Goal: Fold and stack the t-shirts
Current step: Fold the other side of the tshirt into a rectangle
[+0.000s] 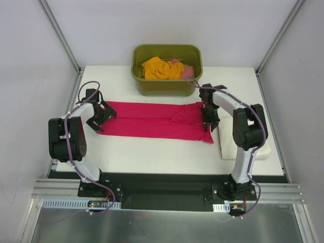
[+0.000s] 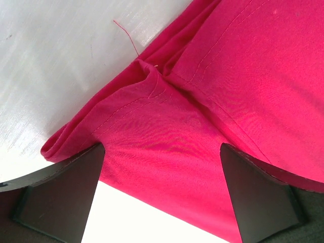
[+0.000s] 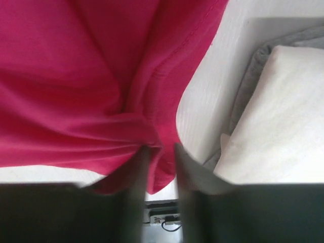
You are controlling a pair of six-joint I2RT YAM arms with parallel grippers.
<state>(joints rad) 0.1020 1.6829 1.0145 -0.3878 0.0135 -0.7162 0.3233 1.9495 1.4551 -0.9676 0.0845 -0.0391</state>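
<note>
Your left claw [image 2: 162,152] gapes empty over the crimson-pink cloth t-shirt [image 1: 152,121]; your right claw [image 3: 159,152] is opening over its other end. Beyond that claw, the olive-green plastic tub [image 1: 167,87] holds an orange t-shirt [image 1: 159,68] and a salmon-pink t-shirt [image 1: 187,71].

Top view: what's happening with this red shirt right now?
The crimson-pink t-shirt lies in a long band across the table. The right gripper is opening over its right end; the left gripper sits open over its left end. A folded cream-white t-shirt lies to the right; the orange t-shirt and salmon-pink t-shirt sit in the green tub.
</note>
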